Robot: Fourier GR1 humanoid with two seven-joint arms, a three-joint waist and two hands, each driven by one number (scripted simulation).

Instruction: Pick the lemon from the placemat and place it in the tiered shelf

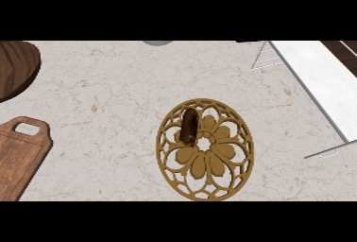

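Golden placemat: flat on the marble surface.
Dark brown object: lying on it.
Shelf: upper right.
Hands: none showing.

A home kitchen was indicated. A pale marble-look counter w/ faint brown veins was seen across the whole view. A wooden cutting board w/ a handle hole was laid at the left edge, & part of a round dark wooden item was seen at the upper left. A gold openwork placemat, flower-patterned, was set near the centre. A white wire-framed tiered shelf was placed at the right. No lab or workshop gear was suggested by these household items.
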